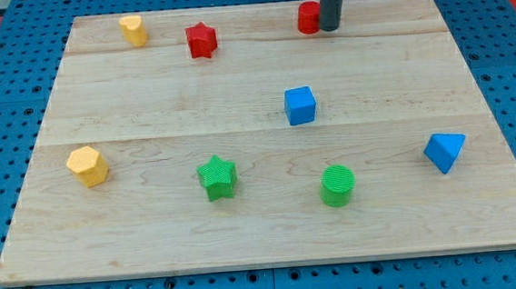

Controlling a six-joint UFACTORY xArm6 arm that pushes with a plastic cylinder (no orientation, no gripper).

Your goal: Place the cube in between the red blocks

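The blue cube (300, 105) sits near the board's middle, a little right of centre. A red star (202, 40) lies near the view's top, left of centre. A second red block (308, 18), rounded in shape, lies near the top edge, right of centre. My tip (329, 28) rests at the right side of this red block, touching or nearly touching it. The rod partly hides that block's right edge. The cube is well below both red blocks.
A yellow block (133, 30) is at top left, a yellow hexagon (87, 165) at the left. A green star (217, 177) and a green cylinder (338, 185) lie near the bottom. A blue triangular block (444, 151) is at the right. The wooden board (156, 243) lies on a blue pegboard.
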